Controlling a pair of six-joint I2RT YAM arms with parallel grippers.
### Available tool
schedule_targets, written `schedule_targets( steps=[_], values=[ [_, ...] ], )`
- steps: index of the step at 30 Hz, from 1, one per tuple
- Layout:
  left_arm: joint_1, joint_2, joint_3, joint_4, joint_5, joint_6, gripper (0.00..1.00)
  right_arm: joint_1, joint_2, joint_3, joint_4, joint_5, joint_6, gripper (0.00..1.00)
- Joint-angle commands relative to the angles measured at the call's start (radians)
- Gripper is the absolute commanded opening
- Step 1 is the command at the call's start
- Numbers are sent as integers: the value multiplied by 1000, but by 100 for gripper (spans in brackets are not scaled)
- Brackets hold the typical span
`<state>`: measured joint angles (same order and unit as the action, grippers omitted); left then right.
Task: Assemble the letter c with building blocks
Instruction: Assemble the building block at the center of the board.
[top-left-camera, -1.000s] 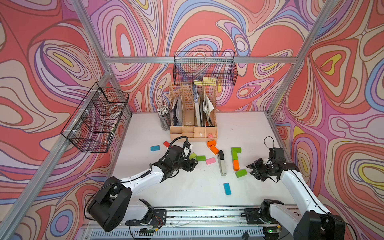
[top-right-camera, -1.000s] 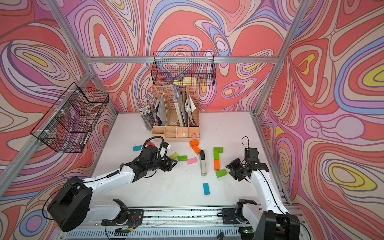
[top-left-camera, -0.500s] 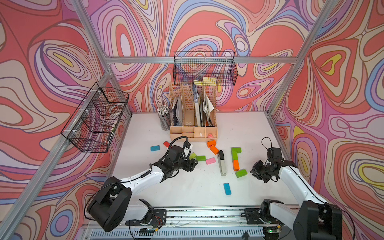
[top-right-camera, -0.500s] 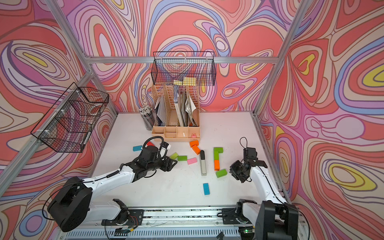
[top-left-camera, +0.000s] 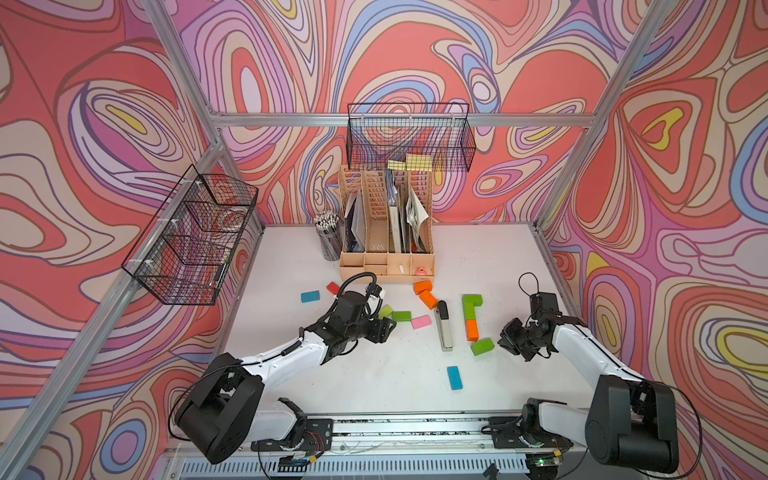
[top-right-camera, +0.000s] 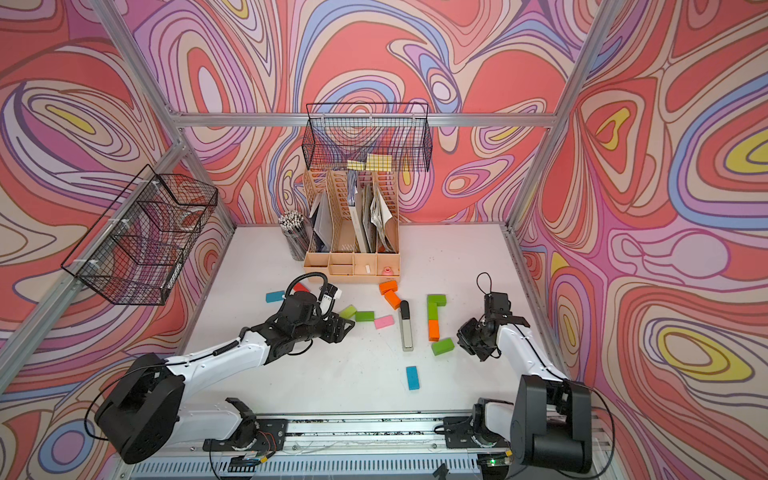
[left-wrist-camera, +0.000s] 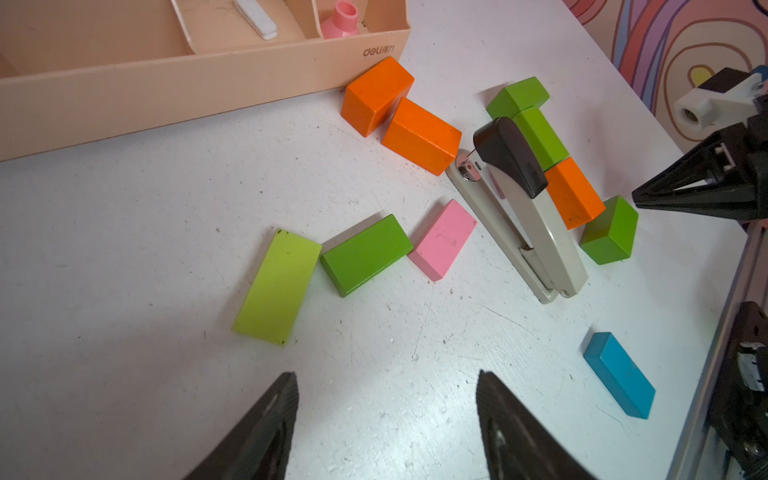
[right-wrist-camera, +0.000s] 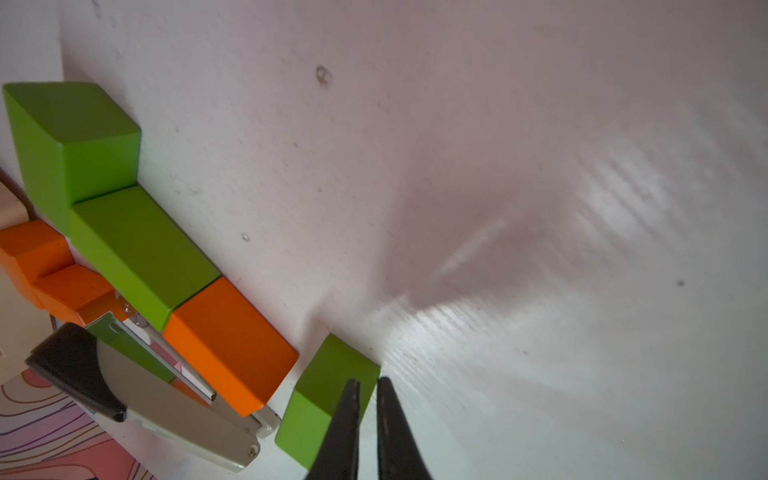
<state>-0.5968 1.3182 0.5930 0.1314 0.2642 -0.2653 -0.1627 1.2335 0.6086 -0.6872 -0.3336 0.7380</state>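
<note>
Bright, even light floods the enclosure in both top views, leaving the white tabletop (top-left-camera: 490, 257) with only faint shadows under the arms (top-left-camera: 291, 357). Wide-angle perspective splays the aluminium frame rails (top-left-camera: 399, 119) toward the picture corners. The left wrist view is crisp, its blocks (left-wrist-camera: 365, 253) casting short, soft shadows. The right wrist view is dimmer, pink-tinged, with streaky glare, a broad shadow and smeared, unfocused tabletop.

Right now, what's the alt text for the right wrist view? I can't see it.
The right gripper, jaws almost closed and holding nothing, points at a loose green block on the white table. Beside it runs a row of an orange block and two green blocks, with a stapler alongside.
</note>
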Motion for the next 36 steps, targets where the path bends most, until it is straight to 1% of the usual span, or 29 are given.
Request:
schedule_targets(
  steps=[1, 4, 17, 22, 23, 27, 29, 31, 33, 36],
  values=[
    [-6, 4, 7, 15, 1, 14, 71, -5, 20, -23, 41, -41, -12, 13],
    [-5, 9, 8, 14, 0, 14, 71, -4, 28, -36, 46, -70, -8, 13],
    [-8, 10, 10, 13, -2, 15, 71, -4, -4, -54, 6, -92, -4, 14],
    [-10, 13, 11, 12, -3, 15, 71, -5, -55, -26, -50, -29, -16, 17],
    [-9, 12, 11, 11, -2, 15, 71, -5, -65, -16, -60, -19, -22, 19],
    [-11, 7, 10, 10, -7, 18, 71, -5, -96, 28, -85, -4, -47, 40],
    [-10, 4, 10, 9, -8, 20, 71, -4, -109, 44, -89, -7, -70, 46],
    [-11, 3, 9, 8, -12, 21, 71, -5, -133, 63, -99, -3, -100, 57],
    [-11, 0, 7, 11, -15, 23, 71, -3, -163, 74, -108, 1, -130, 63],
    [-11, 0, 5, 13, -13, 23, 71, 6, -205, 77, -114, -1, -157, 67]
  ],
)
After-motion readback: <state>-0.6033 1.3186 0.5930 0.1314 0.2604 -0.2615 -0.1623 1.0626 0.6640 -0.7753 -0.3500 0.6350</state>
